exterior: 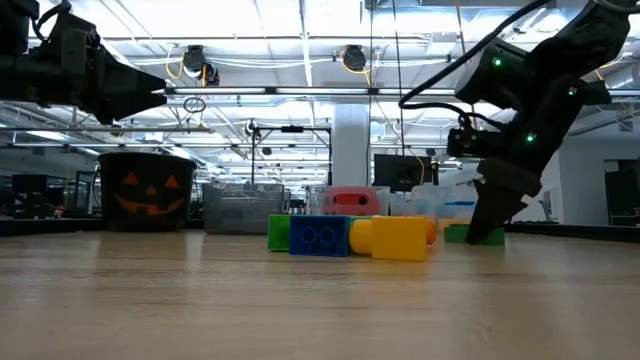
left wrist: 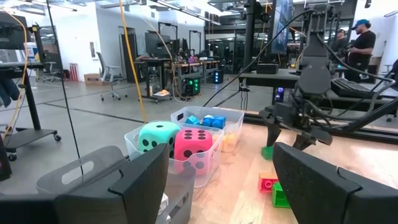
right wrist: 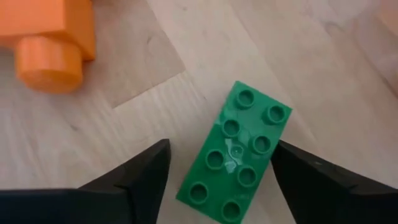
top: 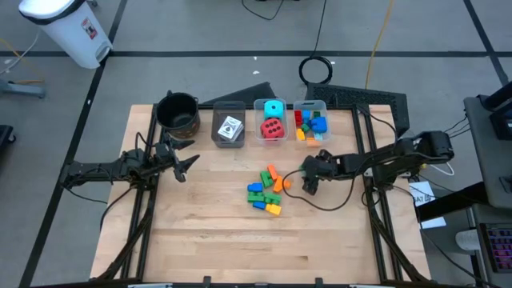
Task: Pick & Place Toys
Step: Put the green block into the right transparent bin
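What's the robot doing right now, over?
Right tool open, low over flat green plastic brick, not gripping. Left tool open, waiting near black round pot. Orange plastic brick nearby, not blocking.

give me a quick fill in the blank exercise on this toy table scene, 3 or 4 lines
1. The right gripper has its open fingers on either side of a ____ brick lying on the table.
2. The red dotted cube shares a clear bin with a ____ dotted cube.
3. The left gripper hovers near the black ____ and holds nothing.

Missing words: green; cyan; pot
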Robot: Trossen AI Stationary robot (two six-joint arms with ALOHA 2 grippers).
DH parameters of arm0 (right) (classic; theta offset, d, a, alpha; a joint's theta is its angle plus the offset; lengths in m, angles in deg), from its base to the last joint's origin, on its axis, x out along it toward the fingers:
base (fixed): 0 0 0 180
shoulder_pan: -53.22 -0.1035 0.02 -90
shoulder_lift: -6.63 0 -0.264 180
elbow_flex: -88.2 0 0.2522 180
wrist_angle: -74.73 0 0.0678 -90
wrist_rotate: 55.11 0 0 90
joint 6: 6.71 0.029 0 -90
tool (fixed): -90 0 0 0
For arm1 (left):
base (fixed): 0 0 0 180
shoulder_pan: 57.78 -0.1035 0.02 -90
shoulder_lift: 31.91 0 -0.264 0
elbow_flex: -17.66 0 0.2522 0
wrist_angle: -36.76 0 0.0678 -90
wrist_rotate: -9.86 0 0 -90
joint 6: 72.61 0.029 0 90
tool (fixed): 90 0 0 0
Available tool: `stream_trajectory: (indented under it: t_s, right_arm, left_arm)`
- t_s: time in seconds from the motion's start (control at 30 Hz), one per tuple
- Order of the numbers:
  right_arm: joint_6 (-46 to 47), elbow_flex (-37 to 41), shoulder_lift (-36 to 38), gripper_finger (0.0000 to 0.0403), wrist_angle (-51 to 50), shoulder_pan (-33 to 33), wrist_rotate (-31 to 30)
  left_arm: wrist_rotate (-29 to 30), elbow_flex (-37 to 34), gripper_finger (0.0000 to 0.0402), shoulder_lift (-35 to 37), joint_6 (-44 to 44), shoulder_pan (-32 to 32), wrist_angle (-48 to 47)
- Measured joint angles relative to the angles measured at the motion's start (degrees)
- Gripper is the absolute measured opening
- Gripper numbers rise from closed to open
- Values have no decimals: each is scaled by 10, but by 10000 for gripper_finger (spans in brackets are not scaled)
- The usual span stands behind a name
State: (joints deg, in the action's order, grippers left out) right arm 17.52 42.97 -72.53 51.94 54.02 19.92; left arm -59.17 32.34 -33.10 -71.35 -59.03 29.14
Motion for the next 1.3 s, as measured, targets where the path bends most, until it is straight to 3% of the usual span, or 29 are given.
stream_trajectory:
  t_s: [0.6, 1.03, 1.3]
  right_arm:
    - [-105, 0, 3, 103, 27, 0, 44]
    - [-93, 1, 110, 101, 30, -2, 80]
    - [-93, 1, 123, 104, 35, -2, 78]
  left_arm:
    - [0, 0, 292, 0, 0, 0, 0]
    - [0, 0, 292, 0, 0, 0, 0]
    - [0, 0, 292, 0, 0, 0, 0]
